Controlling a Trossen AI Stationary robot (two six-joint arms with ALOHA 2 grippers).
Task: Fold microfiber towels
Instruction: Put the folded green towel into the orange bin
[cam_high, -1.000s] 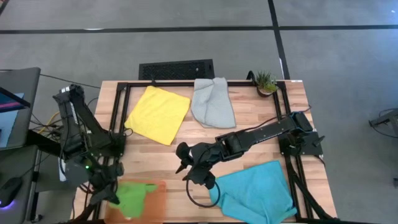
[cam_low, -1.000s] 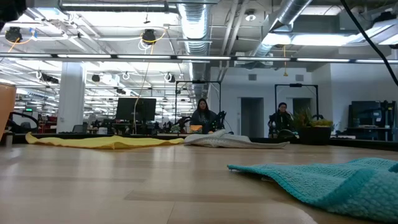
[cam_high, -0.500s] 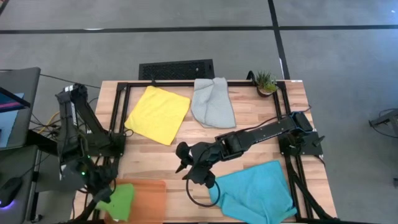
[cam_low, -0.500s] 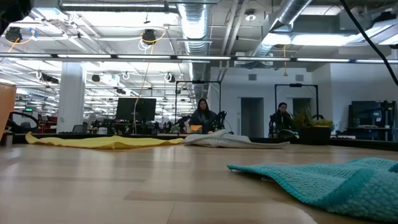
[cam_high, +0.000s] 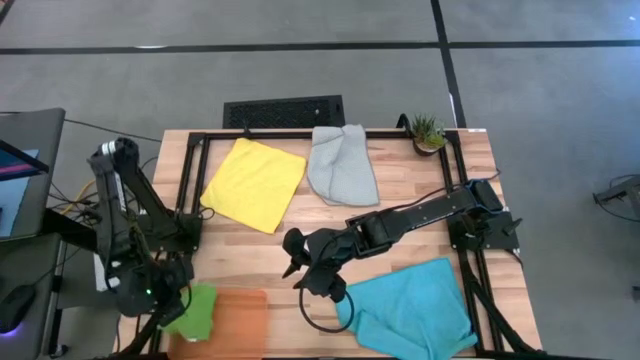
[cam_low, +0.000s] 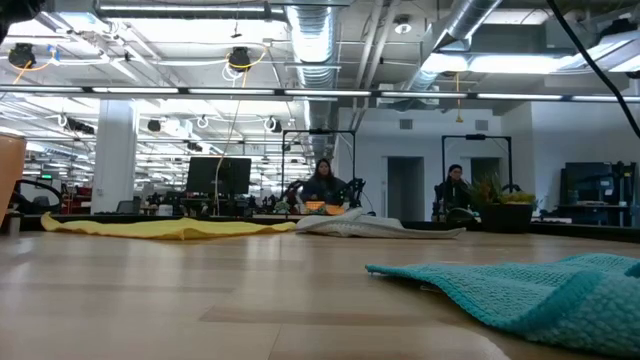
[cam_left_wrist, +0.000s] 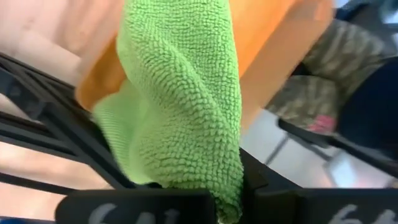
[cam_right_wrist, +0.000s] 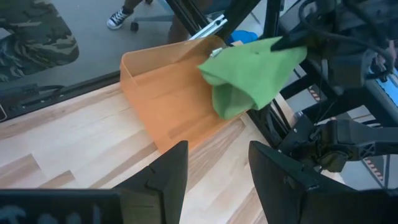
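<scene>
Green towel (cam_high: 193, 308) hangs pinched in my left gripper (cam_high: 165, 312), jaws pressed together on it, at the outer edge of the orange tray (cam_high: 235, 318); I judge it's lifted to drape for a fold. High view: my right gripper (cam_high: 296, 265) waits spread, empty, turquoise towel (cam_high: 410, 308) just beside it, yellow towel (cam_high: 255, 182) and grey towel (cam_high: 343, 165) well beyond. Low view: neither gripper shows. Left wrist: cloth fills the gap, fingertips hidden. Right wrist: fingers (cam_right_wrist: 155, 180) apart, tray ahead, its far corner covered by green.
</scene>
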